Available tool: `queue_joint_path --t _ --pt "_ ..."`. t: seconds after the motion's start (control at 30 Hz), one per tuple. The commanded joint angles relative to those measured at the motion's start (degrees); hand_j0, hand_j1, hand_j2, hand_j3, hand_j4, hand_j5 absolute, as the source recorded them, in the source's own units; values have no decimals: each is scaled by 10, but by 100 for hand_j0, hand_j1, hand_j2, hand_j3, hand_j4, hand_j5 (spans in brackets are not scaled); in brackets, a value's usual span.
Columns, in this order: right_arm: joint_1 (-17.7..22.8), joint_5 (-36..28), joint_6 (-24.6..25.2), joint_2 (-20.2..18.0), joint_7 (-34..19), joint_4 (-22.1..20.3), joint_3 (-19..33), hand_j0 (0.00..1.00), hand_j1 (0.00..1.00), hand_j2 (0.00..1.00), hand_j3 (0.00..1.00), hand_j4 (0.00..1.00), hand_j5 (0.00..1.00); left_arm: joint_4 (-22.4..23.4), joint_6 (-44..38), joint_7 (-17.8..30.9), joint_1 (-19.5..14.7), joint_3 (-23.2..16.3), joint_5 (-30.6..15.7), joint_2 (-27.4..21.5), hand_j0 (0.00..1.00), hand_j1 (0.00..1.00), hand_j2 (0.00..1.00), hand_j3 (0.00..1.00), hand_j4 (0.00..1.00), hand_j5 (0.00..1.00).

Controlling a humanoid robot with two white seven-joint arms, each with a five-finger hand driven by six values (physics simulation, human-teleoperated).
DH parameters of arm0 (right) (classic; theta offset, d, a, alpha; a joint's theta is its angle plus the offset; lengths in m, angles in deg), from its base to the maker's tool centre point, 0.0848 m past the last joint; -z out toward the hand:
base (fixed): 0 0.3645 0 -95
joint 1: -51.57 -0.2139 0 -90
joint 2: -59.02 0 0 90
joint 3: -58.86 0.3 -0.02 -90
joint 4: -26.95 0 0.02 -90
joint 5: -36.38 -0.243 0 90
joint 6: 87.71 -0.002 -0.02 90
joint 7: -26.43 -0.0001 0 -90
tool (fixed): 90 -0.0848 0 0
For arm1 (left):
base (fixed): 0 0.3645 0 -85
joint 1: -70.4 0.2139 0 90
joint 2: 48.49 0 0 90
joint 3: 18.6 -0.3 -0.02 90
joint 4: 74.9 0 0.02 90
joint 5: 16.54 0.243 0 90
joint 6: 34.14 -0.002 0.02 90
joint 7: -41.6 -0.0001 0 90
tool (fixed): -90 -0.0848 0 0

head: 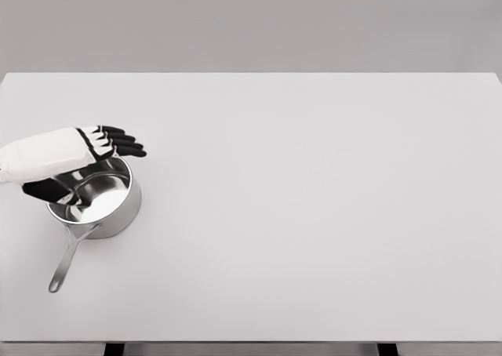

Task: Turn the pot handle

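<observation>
The white table (314, 215) fills most of my view, and the steel pot (98, 203) stands near its left side, its long handle (67, 260) pointing toward me and slightly left. My left hand (98, 146) hovers over the pot's far rim, fingers (125, 144) stretched out flat, close together, gripping nothing, while its thumb hangs down by the near-left rim.

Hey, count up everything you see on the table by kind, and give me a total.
Shiny steel saucepan with long handle: 1
White robot left hand with black fingers, held over the pot: 1
White table: 1
Total: 3
</observation>
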Motion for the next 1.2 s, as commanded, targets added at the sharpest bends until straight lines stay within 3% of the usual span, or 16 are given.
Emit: queue_joint_path --t 0.0,0.3,0.47,0.5,0.57,0.6,0.63,0.7,0.73,0.87,1.17 --pt "0 -1 0 0 -1 0 -1 100 100 100 100 100 100 -4 -1 1 0 -8 -2 3 100 100 100 100 100 100" --pt "1 0 0 0 2 1 -1 100 100 100 100 100 100 -6 -1 24 -33 -13 -1 3 100 100 100 100 100 100" --pt "1 0 0 0 2 1 -1 100 100 100 100 100 100 -6 -1 30 -73 -21 -1 -2 100 100 100 100 100 100" --pt "1 0 0 0 2 1 -1 100 100 100 100 100 100 -6 -1 30 -111 -56 -3 4 100 100 100 100 100 100" --pt "1 0 0 0 2 1 -1 100 100 100 100 100 100 -6 -1 22 -263 -250 -25 31 100 100 100 100 100 100" --pt "1 0 0 0 2 1 0 100 100 100 100 100 100 -6 -1 18 -294 -296 -49 38 100 100 100 100 100 100" --pt "1 0 0 0 2 1 -1 100 100 100 100 100 100 -6 -1 0 -340 -368 -105 37 100 100 100 100 100 100" --pt "1 0 0 0 2 1 -1 100 100 100 100 100 100 -6 -1 -10 -376 -402 -109 24 100 100 100 100 100 100" --pt "1 0 0 0 2 1 -1 100 100 100 100 100 100 -6 -1 -11 -396 -421 -109 -25 100 100 100 100 100 100" --pt "1 0 0 0 2 1 -1 100 100 100 100 100 100 -6 -1 -19 -402 -471 -107 -50 100 100 100 100 100 100" --pt "1 0 0 0 2 1 0 100 100 100 100 100 100 -6 -1 -56 -396 -517 -108 -48 100 100 100 100 100 100"
